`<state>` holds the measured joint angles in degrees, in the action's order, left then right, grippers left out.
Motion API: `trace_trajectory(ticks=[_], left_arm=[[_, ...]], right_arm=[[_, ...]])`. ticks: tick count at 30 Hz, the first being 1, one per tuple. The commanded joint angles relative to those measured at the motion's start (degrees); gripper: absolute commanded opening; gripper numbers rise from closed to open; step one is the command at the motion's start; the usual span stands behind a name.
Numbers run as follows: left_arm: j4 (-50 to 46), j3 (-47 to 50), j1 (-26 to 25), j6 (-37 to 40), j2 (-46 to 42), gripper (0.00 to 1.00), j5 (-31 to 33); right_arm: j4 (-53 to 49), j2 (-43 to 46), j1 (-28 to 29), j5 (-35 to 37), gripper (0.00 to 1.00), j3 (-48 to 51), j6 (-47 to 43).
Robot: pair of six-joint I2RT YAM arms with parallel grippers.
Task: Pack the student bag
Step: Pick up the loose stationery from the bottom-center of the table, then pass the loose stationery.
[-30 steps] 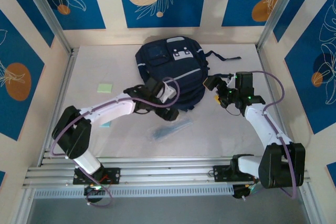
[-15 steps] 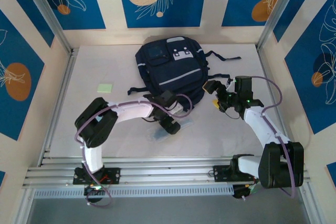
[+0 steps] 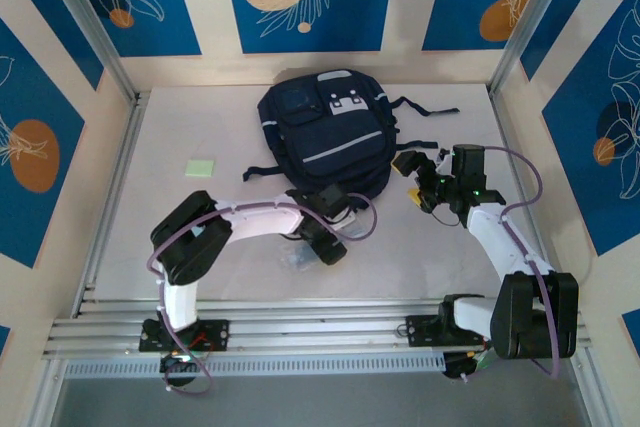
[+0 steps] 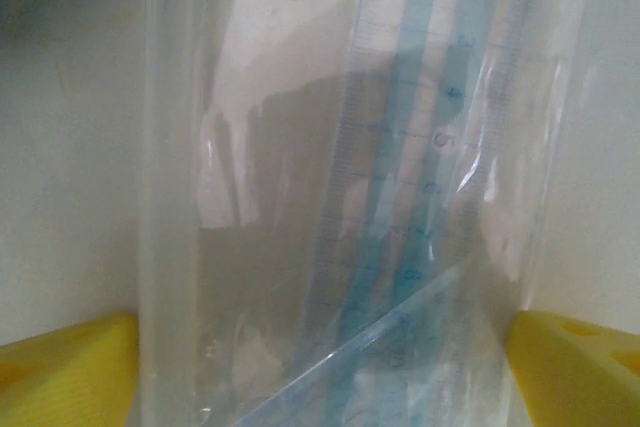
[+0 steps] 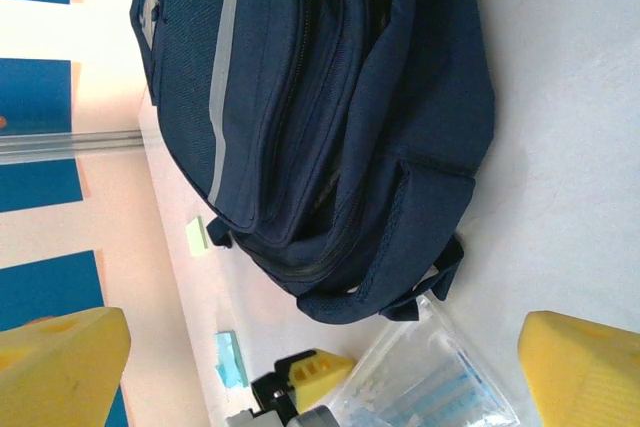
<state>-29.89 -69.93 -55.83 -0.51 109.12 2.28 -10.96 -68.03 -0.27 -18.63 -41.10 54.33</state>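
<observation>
Left fingers (image 4: 60,359) spread astride clear pouch (image 4: 350,197), tips cut off; right fingers (image 5: 582,367) spread, empty; student bag (image 5: 330,117) top cropped

left arm (image 3: 262,217): elbow folded back near base, forearm reaching right, wrist pitched down. left gripper (image 3: 325,244) points down at worktop, jaws wide apart, yellow fingertips (image 4: 62,367) at both lower corners of wrist view. right arm (image 3: 497,234): stretched forward, wrist level. right gripper (image 3: 409,179) faces left, jaws fully apart.
</observation>
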Motion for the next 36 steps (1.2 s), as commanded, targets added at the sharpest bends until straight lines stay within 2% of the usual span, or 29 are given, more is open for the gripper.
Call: trace_trajectory(ticks=[1, 4, 10, 20, 21, 23, 24, 30, 36], left_arm=[[-4.8, 1.7, -1.7, -0.2, 3.9, 0.83, 0.0], [-4.5, 1.6, -1.7, -0.4, 2.9, 0.68, -0.1], [-4.4, 2.7, -1.7, 0.5, -2.2, 0.60, -3.2], [0.6, 3.8, -0.6, -1.1, -9.2, 0.34, -10.9], [1.1, 3.8, -0.4, -1.4, -9.0, 0.29, -11.4], [1.7, 3.5, 0.2, -1.8, -8.2, 0.04, -12.2], [1.6, 3.1, 0.4, -1.9, -7.8, 0.01, -12.5], [4.0, 2.3, 2.2, -4.1, -8.1, 0.04, -14.3], [8.5, 1.4, 5.1, -7.0, -8.3, 0.00, -21.4]], right_arm=[[0.3, 0.9, -0.6, -1.6, 0.99, 0.7, 0.8], [0.4, 0.9, -0.7, -1.7, 1.00, 0.8, 0.8], [0.2, 0.3, -1.1, -2.2, 1.00, 0.6, -1.3], [-1.5, -0.4, -1.1, -5.4, 0.96, 3.8, -6.0], [-1.1, -0.4, -1.1, -6.0, 0.95, 4.3, -6.4], [-0.6, -0.6, -1.1, -7.1, 0.92, 5.0, -7.0], [-0.4, -0.7, -1.0, -7.4, 0.92, 5.3, -7.4], [5.8, -1.1, 0.5, -13.6, 0.89, 9.2, -9.0], [15.4, -6.0, 3.8, -20.7, 0.82, 12.5, -10.6]])
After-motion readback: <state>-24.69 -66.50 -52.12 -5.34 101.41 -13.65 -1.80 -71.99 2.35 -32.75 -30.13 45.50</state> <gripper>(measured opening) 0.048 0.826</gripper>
